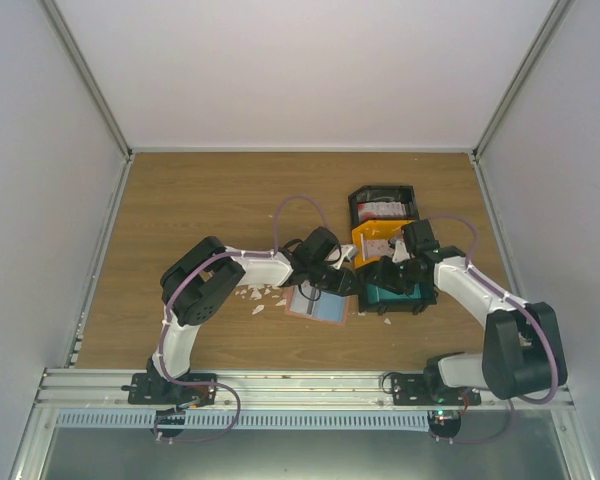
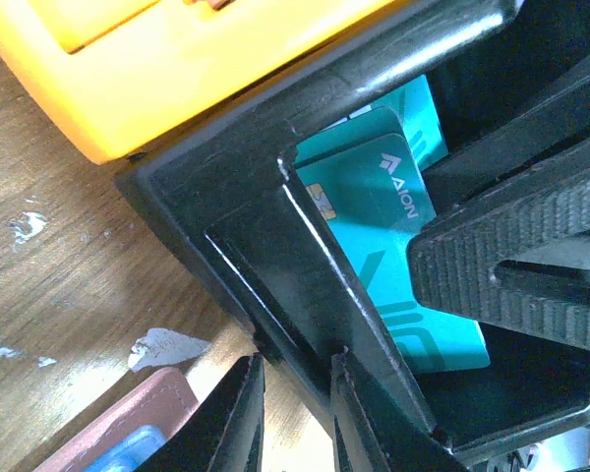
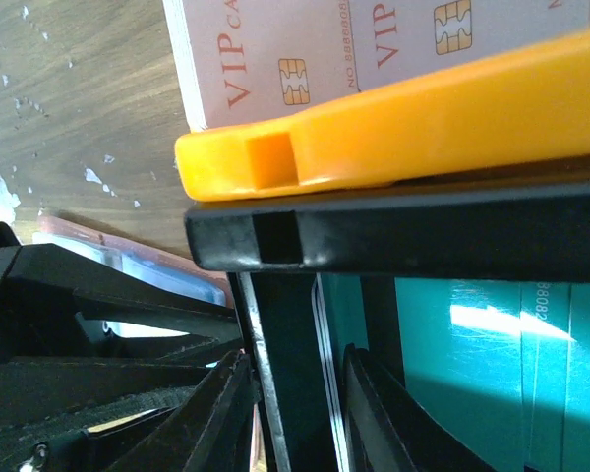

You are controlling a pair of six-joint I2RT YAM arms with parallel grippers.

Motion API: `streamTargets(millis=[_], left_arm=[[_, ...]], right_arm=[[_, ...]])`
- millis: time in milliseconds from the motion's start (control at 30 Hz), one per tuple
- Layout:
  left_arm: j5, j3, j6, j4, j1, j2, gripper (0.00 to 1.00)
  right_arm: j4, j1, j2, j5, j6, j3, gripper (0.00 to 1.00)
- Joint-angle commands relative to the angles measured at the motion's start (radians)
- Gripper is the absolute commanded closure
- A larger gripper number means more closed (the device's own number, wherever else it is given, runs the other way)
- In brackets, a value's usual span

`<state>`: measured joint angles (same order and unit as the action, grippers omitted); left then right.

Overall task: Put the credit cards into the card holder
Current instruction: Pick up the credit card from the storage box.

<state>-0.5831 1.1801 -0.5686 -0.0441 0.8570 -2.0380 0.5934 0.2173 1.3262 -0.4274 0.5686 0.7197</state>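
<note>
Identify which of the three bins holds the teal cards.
The black bin nearest the arm bases holds the teal cards. The orange bin beside it holds whitish-pink cards; the far black bin holds red-and-white cards.

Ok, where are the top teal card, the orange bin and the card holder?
teal card (image 2: 366, 228): left wrist view, face below the logo.
orange bin (image 2: 177, 69): left wrist view, outer wall.
card holder (image 1: 316, 307): top external view, open pale-blue inside.
</note>
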Motion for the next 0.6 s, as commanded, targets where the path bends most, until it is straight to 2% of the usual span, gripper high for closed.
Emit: streamTargets(millis=[0, 200, 367, 567], left_arm=[[0.018, 0.009, 0.005, -0.019, 0.011, -0.025, 0.78], [0.017, 0.006, 0.004, -0.022, 0.011, -0.025, 0.78], [0.023, 0.0, 0.006, -0.024, 0.011, -0.014, 0.78], [0.023, -0.004, 0.009, -0.03, 0.011, 0.006, 0.74]], right_arm=[[0.015, 0.008, 0.028, 0.011, -0.034, -0.004, 0.72], [0.008, 0.04, 0.07, 0.021, -0.066, 0.007, 0.73], [0.028, 0.058, 0.06, 0.117, -0.058, 0.021, 0.89], [0.098, 0.058, -0.024, 0.231, -0.042, 0.061, 0.99]])
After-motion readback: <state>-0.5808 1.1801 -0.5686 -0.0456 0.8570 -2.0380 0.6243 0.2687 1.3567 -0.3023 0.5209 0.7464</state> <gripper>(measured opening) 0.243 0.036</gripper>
